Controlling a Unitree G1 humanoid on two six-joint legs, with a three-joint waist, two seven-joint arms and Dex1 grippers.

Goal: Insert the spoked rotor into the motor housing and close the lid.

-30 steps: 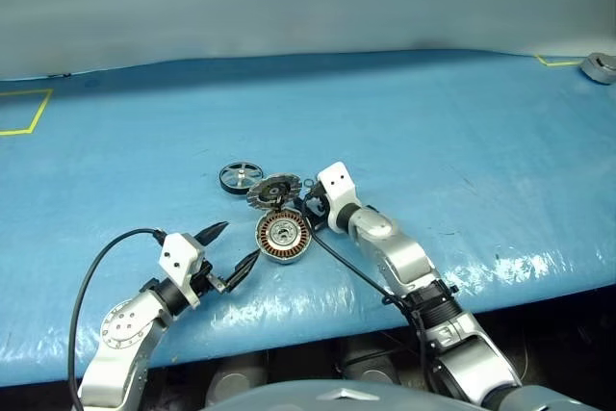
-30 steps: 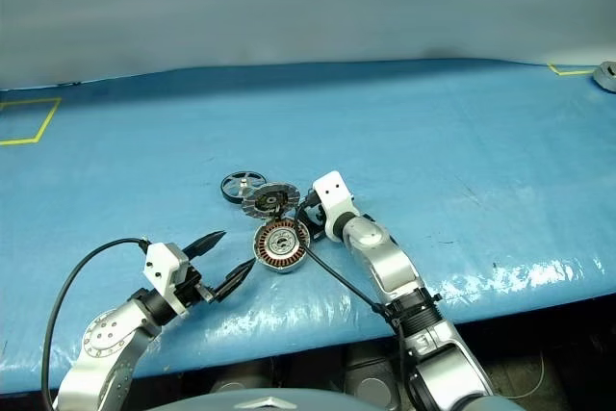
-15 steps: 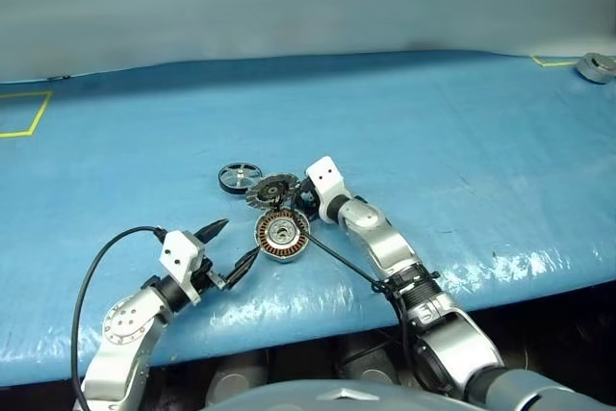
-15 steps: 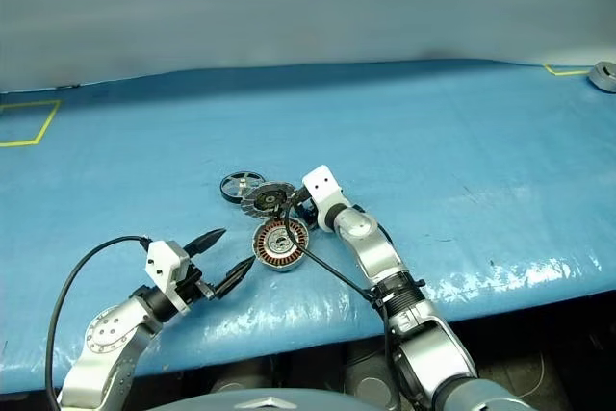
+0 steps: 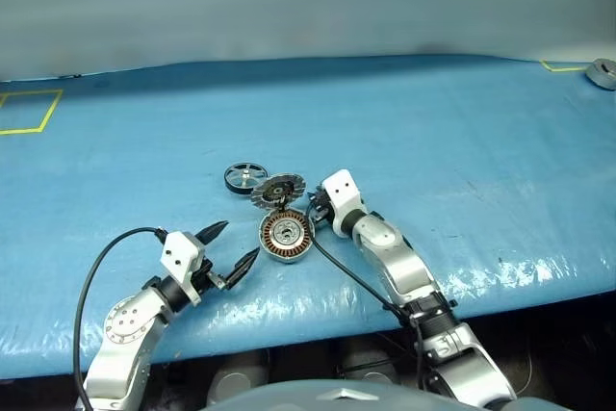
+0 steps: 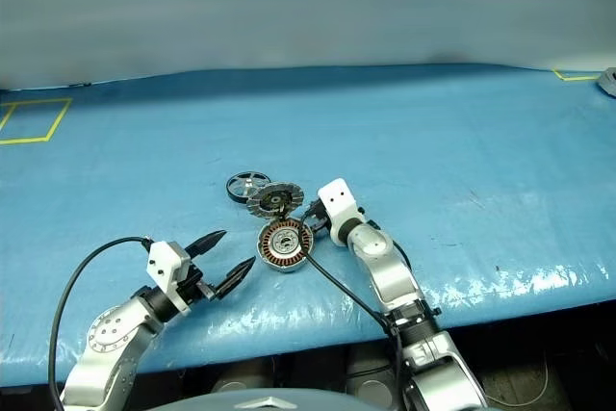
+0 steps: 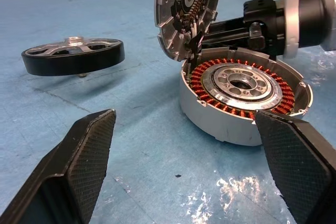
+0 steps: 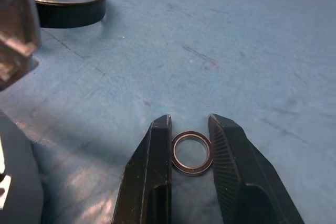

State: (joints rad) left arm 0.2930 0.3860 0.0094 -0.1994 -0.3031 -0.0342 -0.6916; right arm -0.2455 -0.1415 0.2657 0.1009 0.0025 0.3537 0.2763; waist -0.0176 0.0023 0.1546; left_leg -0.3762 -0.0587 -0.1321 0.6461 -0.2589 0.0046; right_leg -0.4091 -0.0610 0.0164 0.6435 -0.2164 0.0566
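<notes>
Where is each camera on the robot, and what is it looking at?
Head eyes: look down over the blue table; both arms show, left gripper and right gripper.
Left wrist: looks along its black fingers at the round silver motor housing with copper windings and its raised hinged lid.
Right wrist: looks along its fingers around a small thin ring.
Shared: both wrist views show the black-rimmed spoked rotor.

The left gripper is held low with its fingers spread wide. The right gripper is stretched forward, fingers pinched on a small ring.
</notes>
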